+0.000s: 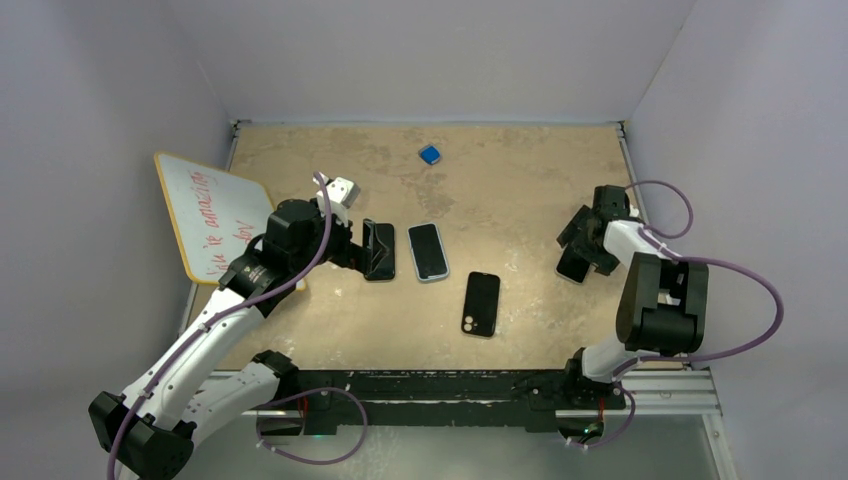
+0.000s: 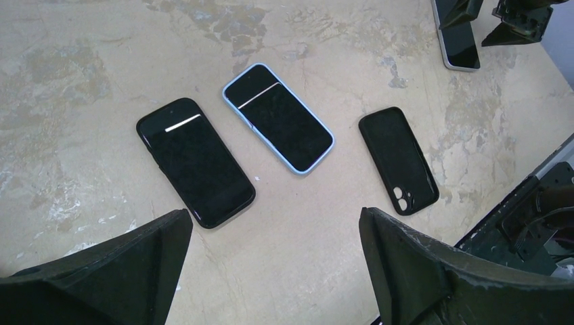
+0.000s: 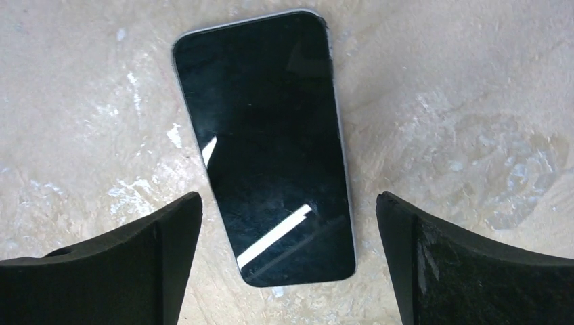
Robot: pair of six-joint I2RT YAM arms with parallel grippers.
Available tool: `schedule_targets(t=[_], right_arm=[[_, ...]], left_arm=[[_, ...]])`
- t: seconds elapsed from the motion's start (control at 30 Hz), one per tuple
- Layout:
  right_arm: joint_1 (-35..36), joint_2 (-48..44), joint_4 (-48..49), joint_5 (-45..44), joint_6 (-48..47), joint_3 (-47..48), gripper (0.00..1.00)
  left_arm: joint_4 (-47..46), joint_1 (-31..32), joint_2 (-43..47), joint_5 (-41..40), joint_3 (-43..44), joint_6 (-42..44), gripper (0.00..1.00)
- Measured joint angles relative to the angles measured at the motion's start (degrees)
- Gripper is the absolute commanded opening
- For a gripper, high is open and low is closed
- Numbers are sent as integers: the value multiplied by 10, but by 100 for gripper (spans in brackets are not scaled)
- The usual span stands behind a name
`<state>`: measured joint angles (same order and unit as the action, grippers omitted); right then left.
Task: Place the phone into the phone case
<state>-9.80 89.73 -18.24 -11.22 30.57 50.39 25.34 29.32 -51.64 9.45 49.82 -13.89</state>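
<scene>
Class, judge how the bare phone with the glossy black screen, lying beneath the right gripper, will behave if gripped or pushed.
The glossy black-screened phone looks rigid, so it probably won't flex. Its reflective glass and thin edges suggest it may slip when pinched. Lying flat on the mottled beige table, it should slide, not roll or tip.

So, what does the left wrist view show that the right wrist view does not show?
Only the left wrist view: a black phone, a phone in a blue case and a black case, side by side. Only the right wrist view: the whole screen of the silver-edged phone. Both: that phone, cut off at the left view's top edge, and the tan table.
</scene>
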Motion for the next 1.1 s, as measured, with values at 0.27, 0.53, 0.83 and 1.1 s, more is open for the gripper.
schedule_targets(t=[0.27, 0.53, 0.83, 1.1], right_arm=[[0, 19, 21, 19, -12, 1, 96], [0, 38, 25, 3, -26, 17, 83], [17, 48, 24, -11, -47, 24, 73], [73, 47, 32, -11, -51, 20, 62]], left_arm=[[0, 0, 0, 10, 0, 0, 100], [0, 0, 3, 11, 0, 0, 100], [-2, 0, 8, 15, 0, 0, 100], [1, 0, 2, 9, 0, 0, 100]])
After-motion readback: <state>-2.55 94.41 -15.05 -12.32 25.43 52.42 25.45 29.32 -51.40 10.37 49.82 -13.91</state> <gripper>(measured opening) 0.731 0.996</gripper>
